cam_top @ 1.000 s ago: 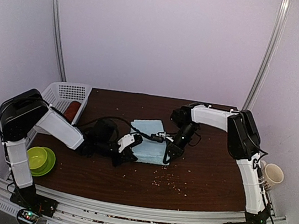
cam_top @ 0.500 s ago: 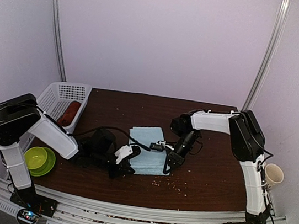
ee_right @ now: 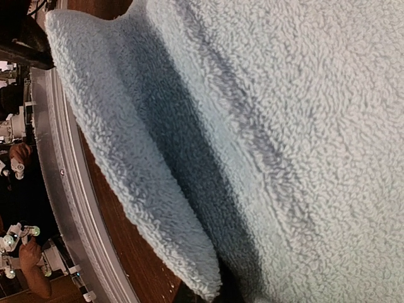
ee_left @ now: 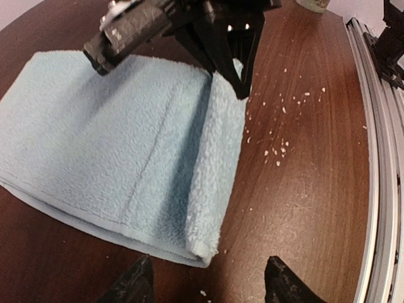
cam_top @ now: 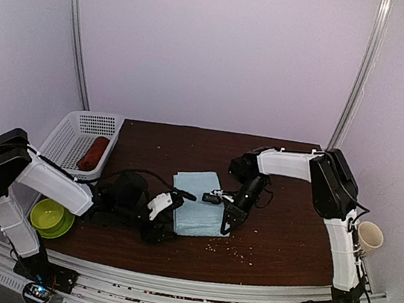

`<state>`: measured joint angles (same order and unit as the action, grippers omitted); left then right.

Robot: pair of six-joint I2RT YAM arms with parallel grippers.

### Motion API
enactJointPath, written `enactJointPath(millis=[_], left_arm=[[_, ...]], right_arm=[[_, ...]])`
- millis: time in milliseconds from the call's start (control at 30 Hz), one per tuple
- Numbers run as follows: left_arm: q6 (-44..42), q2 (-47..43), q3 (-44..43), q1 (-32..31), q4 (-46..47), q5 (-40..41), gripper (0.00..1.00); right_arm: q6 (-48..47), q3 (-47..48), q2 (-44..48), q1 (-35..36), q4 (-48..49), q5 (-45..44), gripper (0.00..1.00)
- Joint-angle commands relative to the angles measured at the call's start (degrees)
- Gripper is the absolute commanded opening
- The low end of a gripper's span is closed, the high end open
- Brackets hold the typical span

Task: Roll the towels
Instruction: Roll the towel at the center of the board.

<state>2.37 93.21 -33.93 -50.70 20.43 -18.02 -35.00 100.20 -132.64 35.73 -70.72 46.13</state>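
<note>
Two towels show from above. The rust-red towel point(cam_top: 95, 151) lies in the white basket point(cam_top: 78, 125) at far left, well apart from both arms. The light-blue towel point(cam_top: 197, 196) lies flat in the middle of the table point(cam_top: 280, 241), with a turned-over fold along its near edge. That fold runs left to right between the left gripper point(cam_top: 164, 220) at its near-left corner and the right gripper point(cam_top: 227, 217) at its right end, so the roll would likely travel away from the bases.

Left wrist: the jaws stand apart, released. The fold's near corner lies just ahead between the fingertips point(ee_left: 136, 285), touching neither. The fold's long axis runs straight away toward the other arm's black fingers point(ee_left: 237, 69).

Right wrist: terry cloth fills most of the frame. The jaws are clenched, pinching the fold's end by my reading. No brand, label or writing can be read in any view.
</note>
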Motion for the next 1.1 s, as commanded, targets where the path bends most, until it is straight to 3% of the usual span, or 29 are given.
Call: enactJointPath(millis=[0, 200, 333, 533, 700, 867, 900, 1000, 1067], left_arm=[[-1.51, -3.43, -2.12, -0.47, -0.42, 1.28, 0.61], [-2.86, 0.78, -6.81, -0.57, -2.57, 2.27, 0.58], [-3.72, 4.40, -9.27, -0.63, -3.82, 3.22, 0.45], [-3.86, 5.60, -9.19, -0.55, -3.14, 5.56, 0.17], [-3.45, 6.50, -8.69, -0.46, -2.84, 8.43, 0.08], [-2.70, 9.09, -9.04, 0.08, -3.37, 9.60, 0.00], [-2.58, 9.48, -8.98, 0.26, -3.19, 9.48, 0.00], [-2.08, 10.42, -8.79, 0.50, -2.60, 9.23, 0.00], [-1.72, 10.87, -8.85, 0.66, -2.50, 9.29, 0.00]], right_arm=[[2.02, 1.55, 0.98, 0.89, 1.03, -2.97, 0.00], [2.95, 3.14, 0.77, 1.53, 0.95, -3.50, 0.00], [3.11, 3.07, 0.55, 1.84, 1.02, -3.47, 0.00], [3.27, 3.46, 0.54, 2.00, 1.02, -3.77, 0.00], [3.06, 4.58, 0.61, 2.00, 0.68, -4.32, 0.00], [3.47, 4.74, 2.93, 1.98, 2.77, -6.06, 0.31], [3.76, 4.80, 3.50, 1.98, 3.32, -6.59, 0.45], [3.19, 5.05, 5.06, 1.98, 3.76, -7.63, 0.55], [3.02, 4.42, 6.60, 1.92, 4.97, -8.52, 0.57]])
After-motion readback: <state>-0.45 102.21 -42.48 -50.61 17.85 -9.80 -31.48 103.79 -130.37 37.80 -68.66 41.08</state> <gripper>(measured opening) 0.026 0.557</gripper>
